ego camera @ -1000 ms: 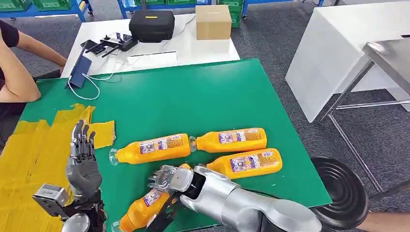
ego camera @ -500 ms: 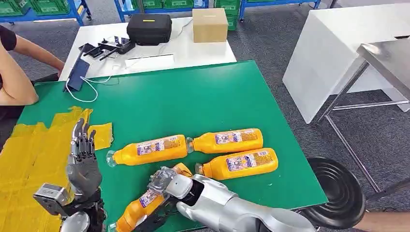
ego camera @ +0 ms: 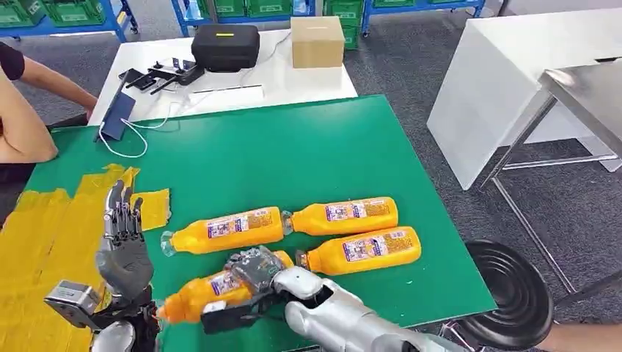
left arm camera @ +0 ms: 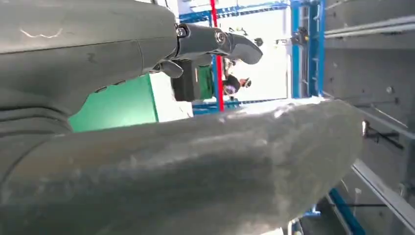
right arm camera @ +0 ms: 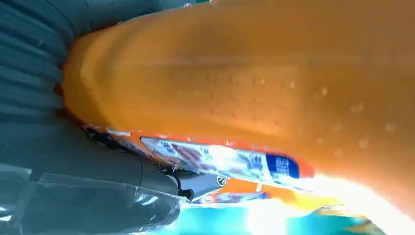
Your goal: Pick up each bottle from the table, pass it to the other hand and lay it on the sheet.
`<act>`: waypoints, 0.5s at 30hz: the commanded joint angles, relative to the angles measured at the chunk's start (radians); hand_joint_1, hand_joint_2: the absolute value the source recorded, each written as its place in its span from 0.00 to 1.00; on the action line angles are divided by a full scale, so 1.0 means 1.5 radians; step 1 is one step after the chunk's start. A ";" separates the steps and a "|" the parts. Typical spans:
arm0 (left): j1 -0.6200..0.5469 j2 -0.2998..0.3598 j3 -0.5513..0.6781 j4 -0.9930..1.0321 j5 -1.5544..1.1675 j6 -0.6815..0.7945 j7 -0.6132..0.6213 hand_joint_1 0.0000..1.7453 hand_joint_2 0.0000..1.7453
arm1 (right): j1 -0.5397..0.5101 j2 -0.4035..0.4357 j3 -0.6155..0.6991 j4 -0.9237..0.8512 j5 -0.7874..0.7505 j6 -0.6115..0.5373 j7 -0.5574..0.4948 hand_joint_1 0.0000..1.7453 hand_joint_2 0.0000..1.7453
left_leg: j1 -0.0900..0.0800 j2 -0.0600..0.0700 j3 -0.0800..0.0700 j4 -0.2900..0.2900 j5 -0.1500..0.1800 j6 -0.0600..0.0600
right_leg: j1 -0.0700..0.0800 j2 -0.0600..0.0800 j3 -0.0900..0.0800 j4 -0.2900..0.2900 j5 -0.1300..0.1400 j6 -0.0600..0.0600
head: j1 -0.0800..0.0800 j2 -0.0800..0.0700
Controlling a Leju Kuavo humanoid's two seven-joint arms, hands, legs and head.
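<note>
- Bottom centre of the head view: the right hand (ego camera: 253, 265) has its fingers wrapped round an orange bottle (ego camera: 202, 290) — the bottle is tipped on its side, cap end pointing toward the lower left. The right wrist view backs this up, with the orange body pressed close against the grey palm.
- Lower left of the frame: the left hand (ego camera: 123, 246) stands upright with its fingers straight and apart, holding nothing. The cap end of the held bottle is near it, but the two are not touching.
- Left edge: the yellow sheet (ego camera: 44, 235) lies on the green counter (ego camera: 293, 154). I can see no bottle on it, so by my reading the pick-up is made and the pass and the laying down are both still to do.
- Middle of the frame, just beyond the right hand: three more orange bottles lie on their sides on the counter — one (ego camera: 224, 229) at centre left, one (ego camera: 341, 215) to its right, one (ego camera: 359, 250) nearer, at lower right.
- The count: four bottles in all, one in hand and three waiting; none delivered.
- Upper part: a white counter (ego camera: 308, 73) carries a black case (ego camera: 225, 45) and a cardboard box (ego camera: 317, 41).
</note>
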State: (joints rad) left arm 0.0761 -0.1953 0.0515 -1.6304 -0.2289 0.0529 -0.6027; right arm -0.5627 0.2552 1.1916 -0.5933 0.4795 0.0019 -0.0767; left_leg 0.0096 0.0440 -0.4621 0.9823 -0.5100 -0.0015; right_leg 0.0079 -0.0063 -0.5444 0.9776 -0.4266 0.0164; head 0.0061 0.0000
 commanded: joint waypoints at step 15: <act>0.003 -0.016 0.163 -0.030 0.152 0.218 -0.004 0.00 1.00 | 0.190 -0.144 -0.237 -0.359 -0.085 -0.041 -0.091 1.00 1.00 | -0.001 -0.008 -0.018 0.001 0.004 0.000 | -0.002 -0.005 -0.009 0.001 0.003 0.003 | 0.000 0.000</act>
State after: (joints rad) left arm 0.0519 -0.2075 0.2976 -1.6983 -0.0278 0.4310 -0.6538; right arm -0.3313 0.0526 0.9144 -1.0403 0.3754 -0.0405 -0.1923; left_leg 0.0081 0.0363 -0.4882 0.9840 -0.5054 -0.0012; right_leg 0.0054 -0.0134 -0.5578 0.9790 -0.4220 0.0209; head 0.0061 0.0000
